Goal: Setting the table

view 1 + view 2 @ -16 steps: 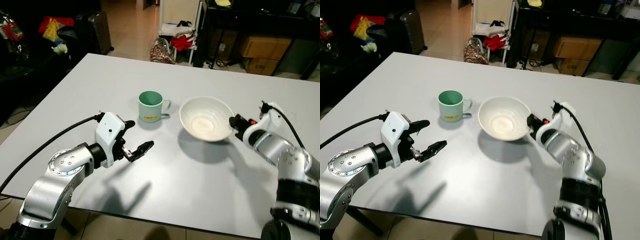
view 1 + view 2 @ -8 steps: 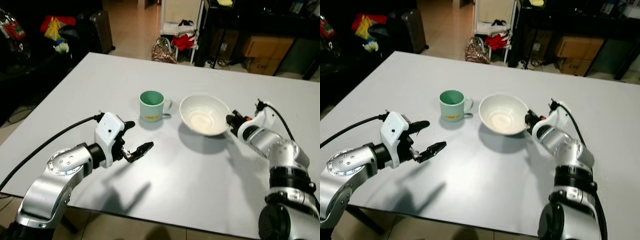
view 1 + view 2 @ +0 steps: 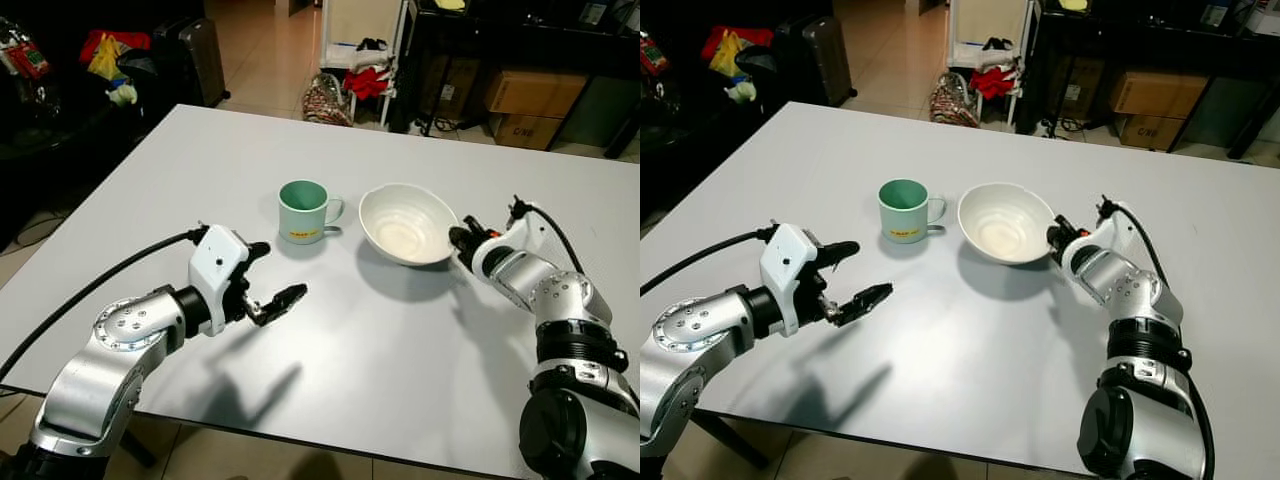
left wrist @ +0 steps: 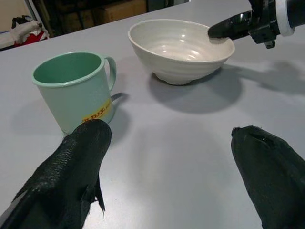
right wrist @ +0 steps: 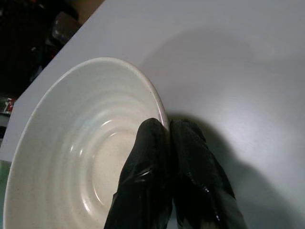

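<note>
Table [image 3: 330, 370] is seen as a wide grey top with much bare room at the near side and far-left corner; its edges are well apart from the dishes, the near edge passing just under the left arm. Beyond the far edge, a rack w/ clothes [image 3: 365, 60] and boxes [image 3: 520, 100] are seen on the floor; no obstacle is found on the top itself.

Bowl [image 3: 1005, 222], white, is held near the table centre, tilted and judged slightly lifted on the left side, since a shadow is cast below it; placing of the bowl is judged to be the step in hand. Right gripper [image 5: 167, 162] is clamped on the bowl rim, one finger inside, one outside. Next move is judged to call for lowering the bowl flat, then parting the fingers and pulling back to the right, where room is free.

Mug [image 3: 303, 211], green w/ yellow label, stands upright just beside the bowl, not touching; care is needed so it is not bumped.

Left gripper [image 3: 275, 285] hovers over the table nearer than the mug, fingers apart, holding nothing.
</note>
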`<state>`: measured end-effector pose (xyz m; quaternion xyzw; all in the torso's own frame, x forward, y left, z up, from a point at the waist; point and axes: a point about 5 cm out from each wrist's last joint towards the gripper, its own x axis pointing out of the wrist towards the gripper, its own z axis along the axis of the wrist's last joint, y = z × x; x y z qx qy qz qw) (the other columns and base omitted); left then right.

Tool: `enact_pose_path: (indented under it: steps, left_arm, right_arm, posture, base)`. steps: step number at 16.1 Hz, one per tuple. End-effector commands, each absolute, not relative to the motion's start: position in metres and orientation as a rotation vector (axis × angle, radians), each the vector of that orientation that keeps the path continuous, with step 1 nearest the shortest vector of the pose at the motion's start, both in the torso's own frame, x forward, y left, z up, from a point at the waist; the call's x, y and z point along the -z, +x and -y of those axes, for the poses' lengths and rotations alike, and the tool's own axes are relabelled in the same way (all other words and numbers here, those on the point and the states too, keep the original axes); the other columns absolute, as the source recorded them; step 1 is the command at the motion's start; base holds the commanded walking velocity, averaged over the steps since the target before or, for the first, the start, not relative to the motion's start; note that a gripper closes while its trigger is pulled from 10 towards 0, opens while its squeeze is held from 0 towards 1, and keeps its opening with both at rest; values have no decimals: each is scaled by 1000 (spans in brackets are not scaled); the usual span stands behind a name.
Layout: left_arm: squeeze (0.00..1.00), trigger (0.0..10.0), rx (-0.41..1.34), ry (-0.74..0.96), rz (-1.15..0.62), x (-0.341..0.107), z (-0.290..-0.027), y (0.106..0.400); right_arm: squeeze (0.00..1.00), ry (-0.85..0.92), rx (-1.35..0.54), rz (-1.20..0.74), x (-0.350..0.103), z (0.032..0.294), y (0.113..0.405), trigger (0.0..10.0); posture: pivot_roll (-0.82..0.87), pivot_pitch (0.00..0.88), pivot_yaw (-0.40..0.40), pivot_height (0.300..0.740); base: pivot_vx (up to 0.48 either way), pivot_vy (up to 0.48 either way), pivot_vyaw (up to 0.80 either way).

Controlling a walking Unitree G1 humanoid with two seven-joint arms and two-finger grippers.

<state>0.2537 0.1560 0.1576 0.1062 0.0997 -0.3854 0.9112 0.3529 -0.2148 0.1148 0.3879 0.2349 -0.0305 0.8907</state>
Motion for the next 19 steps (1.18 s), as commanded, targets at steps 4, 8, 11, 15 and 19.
enact_pose_path:
  steps: [4,8,11,15,19]
  left_arm:
    - [0,10000,804,232,-193,-163,-154,252]
    - [0,10000,802,229,-194,-163,-153,253]
    - [0,10000,799,228,-195,-163,-154,253]
    - [0,10000,799,230,-192,-163,-154,254]
    - [0,10000,800,231,-189,-163,-154,256]
  right_arm:
    - [0,794,46,-434,-129,220,360,10000]
    - [541,804,33,-429,-130,218,361,10000]
    - [722,803,23,-429,-132,216,361,10000]
    - [949,802,12,-425,-134,216,362,10000]
    - [1000,815,-1,-431,-136,218,354,10000]
  posture:
    - [-63,0,-51,740]
    - [-64,0,-53,740]
    - [-64,0,-54,740]
    - [-67,0,-51,740]
    - [-70,0,-52,740]
  base:
    - [0,0,0]
    - [0,0,0]
    - [0,0,0]
    - [0,0,0]
    - [0,0,0]
